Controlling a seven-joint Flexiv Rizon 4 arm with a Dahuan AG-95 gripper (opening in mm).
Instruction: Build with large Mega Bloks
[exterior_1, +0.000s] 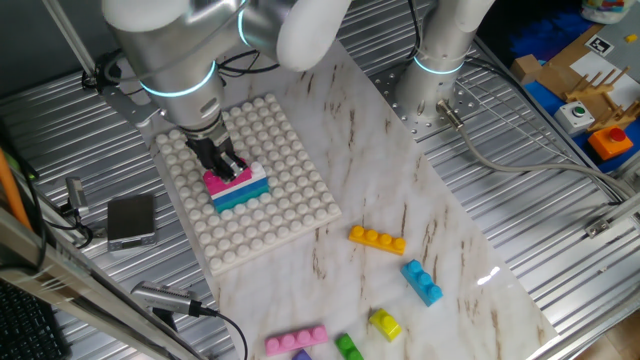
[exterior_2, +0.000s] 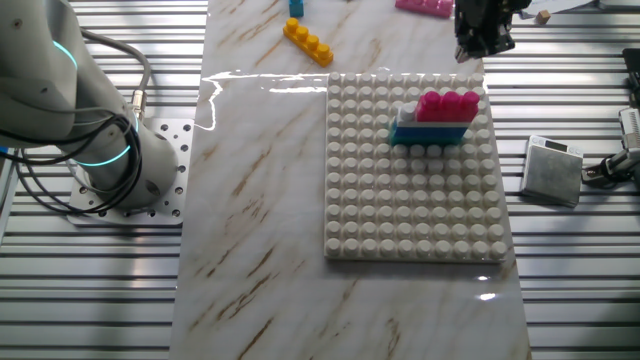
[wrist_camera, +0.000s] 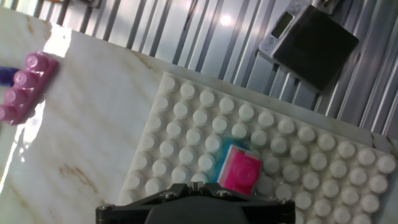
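Looking across the table, we see a white studded baseplate lying flat on the marble-patterned board, and on it a small stack of large Mega Bloks: a teal brick at the bottom, a blue one and a white one in the middle and a pink brick on top, pressed onto the studs near one edge of the plate. We judge the stack sits there because the studs lock each layer in place, so the build can grow upward without sliding. Our gripper hangs over the stack; in one fixed view its dark fingers seem to reach the pink brick, while the other fixed view shows it raised and off to the side, so we cannot say whether it touches. In the hand view the pink brick lies directly ahead, just beyond the gripper body, but the fingertips themselves are cut off, and we cannot tell how far apart they stand or whether they grasp anything. Spare bricks wait well apart on the board: an orange brick, a blue brick, a second pink brick, a yellow one and a green one.
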